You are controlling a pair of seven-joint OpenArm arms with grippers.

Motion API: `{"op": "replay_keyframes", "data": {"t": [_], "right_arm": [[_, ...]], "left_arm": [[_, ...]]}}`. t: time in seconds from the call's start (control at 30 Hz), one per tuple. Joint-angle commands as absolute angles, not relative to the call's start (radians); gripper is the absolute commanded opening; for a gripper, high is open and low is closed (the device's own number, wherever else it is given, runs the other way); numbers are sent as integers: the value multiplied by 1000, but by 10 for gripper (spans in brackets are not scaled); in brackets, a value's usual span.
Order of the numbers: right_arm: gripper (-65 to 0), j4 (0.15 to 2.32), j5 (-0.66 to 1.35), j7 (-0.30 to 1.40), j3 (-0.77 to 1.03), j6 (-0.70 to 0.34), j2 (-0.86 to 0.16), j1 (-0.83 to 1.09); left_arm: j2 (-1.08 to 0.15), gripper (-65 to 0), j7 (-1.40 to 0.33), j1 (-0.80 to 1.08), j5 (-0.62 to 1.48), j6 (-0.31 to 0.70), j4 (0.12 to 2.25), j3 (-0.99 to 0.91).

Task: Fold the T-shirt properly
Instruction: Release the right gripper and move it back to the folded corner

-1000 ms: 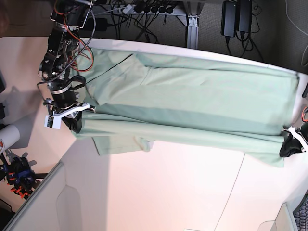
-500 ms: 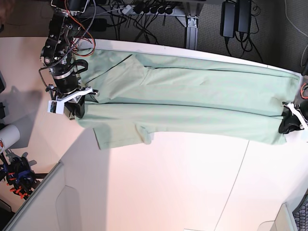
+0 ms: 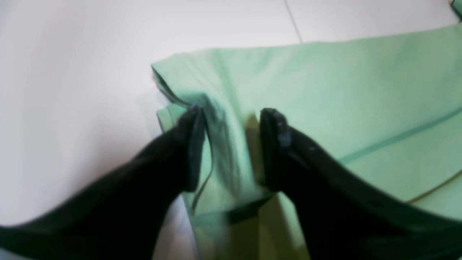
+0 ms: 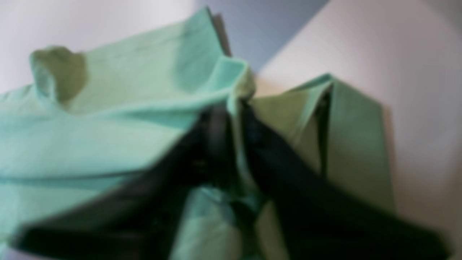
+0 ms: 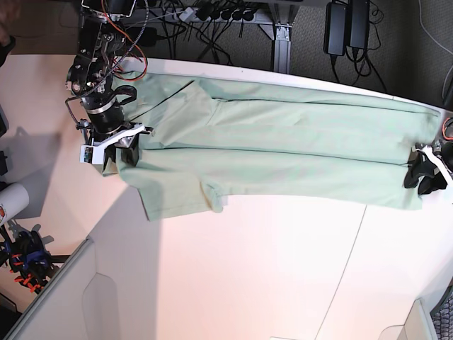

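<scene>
The pale mint-green T-shirt [image 5: 283, 149] lies stretched lengthwise across the white table [image 5: 283, 269], folded over along its length, with a sleeve flap sticking out at the near left. My right gripper [image 5: 115, 154] is at the shirt's left end. In the blurred right wrist view its black fingers [image 4: 216, 122] are pinched together on a fold of the fabric [image 4: 108, 126]. My left gripper [image 5: 422, 178] is at the shirt's right end. In the left wrist view its fingers [image 3: 191, 144] stand apart, with a raised ridge of shirt [image 3: 325, 90] between them on the table.
Cables and black power bricks [image 5: 347, 28] hang beyond the table's far edge. A white cylinder [image 5: 10, 202] and orange-black clamps [image 5: 25, 258] sit at the left. A grey panel [image 5: 64, 297] lies at the near left corner.
Both arms have moved toward the table's far side, carrying the shirt's near edge over it so the fold now lies flatter. The left gripper's fingers now stand apart.
</scene>
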State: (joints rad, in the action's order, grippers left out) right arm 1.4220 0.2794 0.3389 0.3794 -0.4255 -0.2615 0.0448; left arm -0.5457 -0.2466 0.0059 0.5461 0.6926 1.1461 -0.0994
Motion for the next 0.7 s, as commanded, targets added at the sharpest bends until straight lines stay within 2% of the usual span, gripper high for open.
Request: {"op": "replay_keyframes", "data": {"t": [0.0, 0.07, 0.37, 0.53, 0.67], "right_arm": [[-378, 1438, 293, 316, 389, -422, -276, 31], [-325, 1438, 297, 317, 400, -422, -276, 31], [-325, 1465, 476, 322, 579, -423, -276, 4], [-325, 1458, 428, 323, 561, -423, -271, -107], [-325, 1369, 315, 322, 467, -422, -268, -224]], "left_arm": [[-566, -328, -221, -8, 580, 698, 1162, -113], [-565, -328, -221, -8, 619, 698, 1163, -129], [-566, -328, -245, -9, 700, 698, 1164, -244], [-565, -328, -245, -9, 700, 698, 1166, -215], [-565, -328, -245, -9, 699, 698, 1179, -188]]}}
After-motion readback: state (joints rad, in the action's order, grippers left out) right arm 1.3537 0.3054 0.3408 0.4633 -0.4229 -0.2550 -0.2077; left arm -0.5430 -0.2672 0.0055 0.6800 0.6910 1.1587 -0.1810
